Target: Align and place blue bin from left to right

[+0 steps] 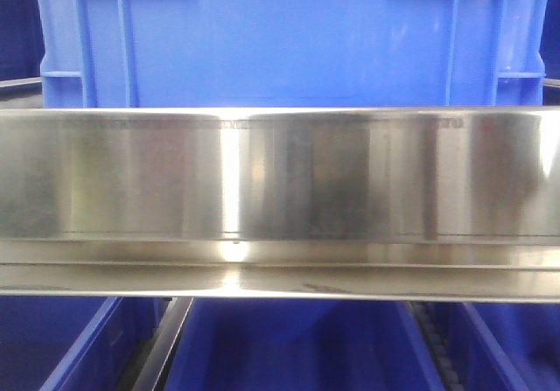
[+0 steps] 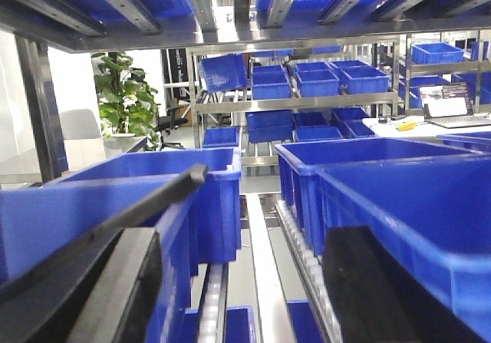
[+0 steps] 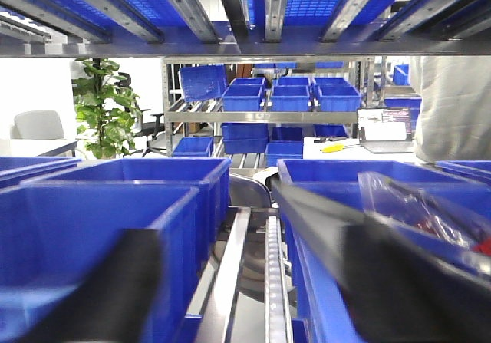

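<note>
Both released, left end effector and right end effector; keep the blue bin square to the rail as you slide.

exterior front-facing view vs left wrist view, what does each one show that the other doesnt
Only the front view shows the blue bin close up, its ribbed wall filling the frame above a shiny steel rail. Only the left wrist view shows the left tool, open, plus a potted plant, a laptop and a far rack of bins. Both show smaller open blue bins in lanes split by metal dividers.
</note>
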